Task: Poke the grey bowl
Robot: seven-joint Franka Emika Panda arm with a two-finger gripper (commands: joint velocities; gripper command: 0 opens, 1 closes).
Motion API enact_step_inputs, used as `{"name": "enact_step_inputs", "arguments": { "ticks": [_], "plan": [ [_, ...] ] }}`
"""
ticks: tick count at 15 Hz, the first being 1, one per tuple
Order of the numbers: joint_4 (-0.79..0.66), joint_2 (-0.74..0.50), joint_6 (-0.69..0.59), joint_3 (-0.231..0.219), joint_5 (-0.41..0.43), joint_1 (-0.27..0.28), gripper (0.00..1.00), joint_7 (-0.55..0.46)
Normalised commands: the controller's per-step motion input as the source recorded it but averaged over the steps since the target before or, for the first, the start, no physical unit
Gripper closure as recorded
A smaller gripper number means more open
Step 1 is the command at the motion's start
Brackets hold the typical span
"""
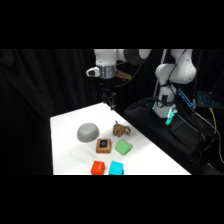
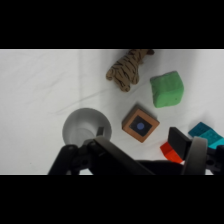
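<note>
Non-task items on the white worktop [image 1: 67, 150], side view: a striped brown toy animal [image 1: 120, 130] at centre; a green rounded block [image 1: 123, 147] at its 6 o'clock; a brown block with blue centre [image 1: 103, 145] beside the green one at 9 o'clock; a red block [image 1: 98, 168] and cyan block [image 1: 116, 168] side by side at the near edge.
</note>
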Motion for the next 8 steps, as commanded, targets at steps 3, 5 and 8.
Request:
{"name": "enact_step_inputs", "arguments": {
  "ticks": [3, 5, 8],
  "plan": [
    [0.07, 0.03, -0.02, 0.011, 0.026, -0.014, 0.0, -0.04],
    [0.25, 0.11, -0.07, -0.02, 0.093, -0.035, 0.0, -0.1],
    [0.43, 0.21, -0.12, -0.058, 0.154, -0.07, 0.0, -0.16]
  ]
}}
